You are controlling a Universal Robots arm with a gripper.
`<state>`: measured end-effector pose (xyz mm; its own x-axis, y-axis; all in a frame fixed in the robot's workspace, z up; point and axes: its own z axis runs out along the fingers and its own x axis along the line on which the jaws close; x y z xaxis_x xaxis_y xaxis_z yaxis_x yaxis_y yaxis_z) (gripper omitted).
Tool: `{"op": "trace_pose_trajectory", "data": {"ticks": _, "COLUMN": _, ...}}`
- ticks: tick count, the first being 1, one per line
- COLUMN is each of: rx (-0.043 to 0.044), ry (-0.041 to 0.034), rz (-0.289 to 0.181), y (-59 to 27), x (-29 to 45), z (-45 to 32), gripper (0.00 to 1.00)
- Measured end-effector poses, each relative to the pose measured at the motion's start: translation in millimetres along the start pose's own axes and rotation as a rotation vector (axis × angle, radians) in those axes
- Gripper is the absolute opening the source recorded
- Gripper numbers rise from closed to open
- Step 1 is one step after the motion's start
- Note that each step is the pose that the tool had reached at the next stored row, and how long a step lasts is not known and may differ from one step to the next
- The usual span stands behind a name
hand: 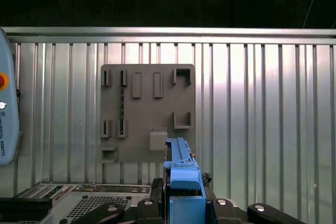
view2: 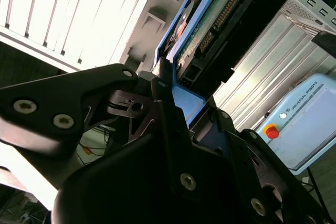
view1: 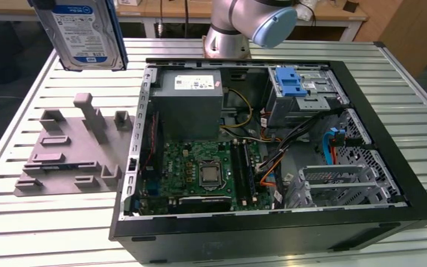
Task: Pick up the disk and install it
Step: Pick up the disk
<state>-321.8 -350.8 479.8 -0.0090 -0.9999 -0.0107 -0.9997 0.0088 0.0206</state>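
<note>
At the exterior view's left, your disk [view1: 80, 33] hangs upright, long axis vertical, over the grey fixture [view1: 69, 150]. The gripper [view2: 184, 95] is clamped on its blue carrier edge. The drive cage [view1: 302, 92] sits well apart, toward the exterior view's right.

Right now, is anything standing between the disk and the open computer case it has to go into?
Nothing visible. The end effector holds the disk raised over the grey fixture, above the level of the open case. Inside, a blue bracket sits atop the drive cage.
</note>
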Motion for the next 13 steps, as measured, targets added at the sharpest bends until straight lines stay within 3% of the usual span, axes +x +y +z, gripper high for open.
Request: {"op": "trace_pose_trajectory", "data": {"ticks": 13, "rx": 0.0001, "ry": 0.0, "rz": 0.0, "y": -9.4, "x": -0.1, "z": -0.2, "gripper": 0.36}}
